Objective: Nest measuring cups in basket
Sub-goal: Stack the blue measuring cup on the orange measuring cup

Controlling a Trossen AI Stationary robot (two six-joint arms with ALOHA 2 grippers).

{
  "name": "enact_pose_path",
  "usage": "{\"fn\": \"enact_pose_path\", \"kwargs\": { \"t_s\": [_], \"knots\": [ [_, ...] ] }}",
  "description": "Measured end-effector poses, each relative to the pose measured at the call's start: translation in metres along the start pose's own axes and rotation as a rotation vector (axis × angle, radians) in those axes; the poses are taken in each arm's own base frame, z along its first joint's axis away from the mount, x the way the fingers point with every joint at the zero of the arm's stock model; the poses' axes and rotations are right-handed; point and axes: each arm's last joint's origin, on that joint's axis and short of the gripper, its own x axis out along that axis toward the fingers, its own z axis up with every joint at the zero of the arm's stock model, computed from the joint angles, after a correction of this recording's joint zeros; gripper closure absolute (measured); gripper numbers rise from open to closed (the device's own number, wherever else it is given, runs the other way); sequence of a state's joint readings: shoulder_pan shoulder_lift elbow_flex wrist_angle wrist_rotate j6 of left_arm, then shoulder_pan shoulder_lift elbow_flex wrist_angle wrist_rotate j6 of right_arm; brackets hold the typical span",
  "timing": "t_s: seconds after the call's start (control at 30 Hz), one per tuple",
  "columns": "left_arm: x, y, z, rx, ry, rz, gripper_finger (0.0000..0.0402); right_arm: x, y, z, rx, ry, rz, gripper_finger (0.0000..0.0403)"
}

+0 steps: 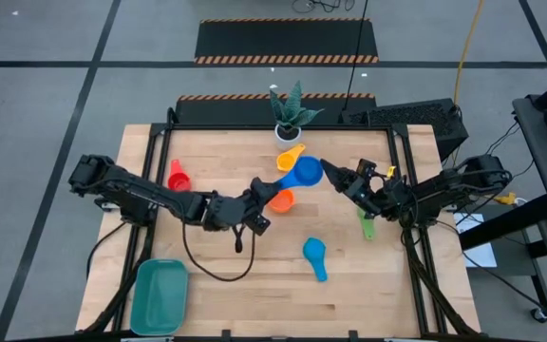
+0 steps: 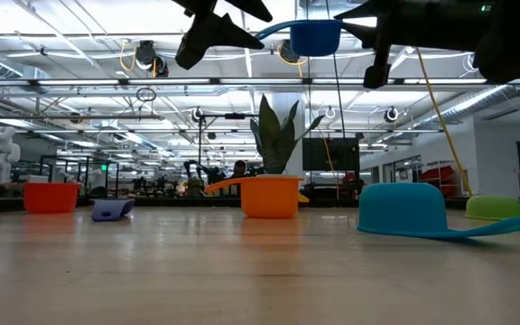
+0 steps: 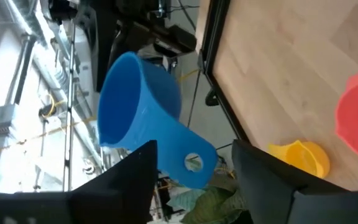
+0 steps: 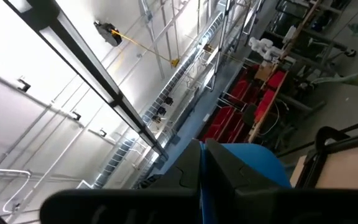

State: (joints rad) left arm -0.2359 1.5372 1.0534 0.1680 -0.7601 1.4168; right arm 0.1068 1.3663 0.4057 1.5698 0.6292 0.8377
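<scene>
A blue measuring cup (image 1: pixel 305 171) hangs high above the table's middle, its handle (image 3: pixel 193 163) pointing toward my left arm. My right gripper (image 1: pixel 330 172) is shut on the cup's side opposite the handle. My left gripper (image 3: pixel 194 180) is open, with a finger on either side of the handle's holed end; I cannot tell whether one touches it. On the table stand an orange cup (image 1: pixel 282 199) under the blue one, a yellow cup (image 1: pixel 291 157), a red cup (image 1: pixel 178 177), a light blue cup (image 1: pixel 314 256) upside down and a green cup (image 1: pixel 367 226). The teal basket (image 1: pixel 159 295) sits at the near left corner. My right gripper holds the blue cup by its wall (image 1: pixel 319 171) on the side away from the handle, coming from the table's right and slanting upward. My own fingers (image 4: pixel 197 180) hide how they close on the wall. The cup hangs clear of the table, roughly upright in the low view (image 2: pixel 315 37).
A potted plant (image 1: pixel 291 114) stands at the far edge behind the yellow cup. A small dark cup (image 2: pixel 113 209) lies on its side in the low view, left of the orange one. A black cable (image 1: pixel 218 271) loops over the table near the basket.
</scene>
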Motion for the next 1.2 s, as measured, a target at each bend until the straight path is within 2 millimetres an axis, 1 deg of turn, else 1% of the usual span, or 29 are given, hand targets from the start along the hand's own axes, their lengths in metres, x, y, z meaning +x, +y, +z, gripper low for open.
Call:
{"fn": "enact_pose_path", "kwargs": {
  "t_s": [0.27, 0.5, 0.73, 0.83, 0.9, 1.03, 1.2],
  "knots": [
    [0.000, 0.003, 0.000, -0.013, -0.003, 0.024, 0.0264, 0.000, -0.003, -0.003, 0.030, 0.008, -0.011, 0.0403],
    [0.000, 0.004, 0.001, -0.007, -0.004, 0.033, 0.0304, 0.000, -0.005, -0.004, 0.049, 0.009, -0.021, 0.0402],
    [-0.001, 0.004, 0.001, -0.032, -0.006, 0.035, 0.0364, 0.000, -0.008, -0.006, 0.025, 0.017, -0.055, 0.0379],
    [-0.002, 0.005, 0.001, -0.050, -0.007, 0.039, 0.0389, 0.000, -0.010, -0.007, 0.041, 0.026, -0.074, 0.0367],
    [-0.002, 0.005, 0.001, -0.055, -0.008, 0.041, 0.0392, 0.000, -0.012, -0.009, 0.047, 0.029, -0.101, 0.0358],
    [-0.001, 0.005, 0.001, -0.086, -0.007, 0.036, 0.0386, -0.001, -0.014, -0.010, 0.028, 0.038, -0.122, 0.0330],
    [-0.001, 0.002, 0.000, -0.108, 0.006, 0.017, 0.0394, -0.002, -0.017, -0.011, -0.004, 0.049, -0.139, 0.0277]
  ]
}}
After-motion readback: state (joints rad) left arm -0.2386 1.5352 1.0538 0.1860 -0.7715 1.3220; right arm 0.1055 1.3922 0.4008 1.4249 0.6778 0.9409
